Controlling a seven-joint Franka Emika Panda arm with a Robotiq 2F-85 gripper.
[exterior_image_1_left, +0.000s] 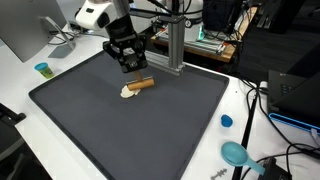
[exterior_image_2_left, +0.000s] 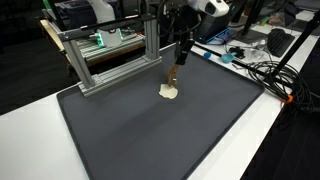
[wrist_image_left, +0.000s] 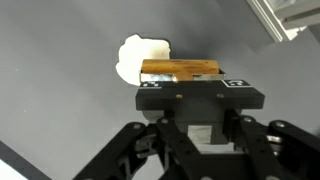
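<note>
A white table (exterior_image_1_left: 20, 95) carries a large dark grey mat (exterior_image_1_left: 110, 125). On the mat lies a cream-white lump and, above it, the gripper holds a brown wooden roller by its handle. Off the mat's corner — a blue cap (exterior_image_1_left: 226, 121).

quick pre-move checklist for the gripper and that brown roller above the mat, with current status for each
1. Gripper is over the brown roller: ok, it holds it in both exterior views.
2. Roller lies between the fingers: cannot tell, the wrist view hides the fingertips.
3. Gripper open or shut: closed on the roller.
4. White piece is apart from the roller: ok, the roller is held above it.
5. Roller is on the dark mat: no, it is held above the mat.
6. Metal frame is away from the roller: ok, it stands at the mat's edge.
</note>
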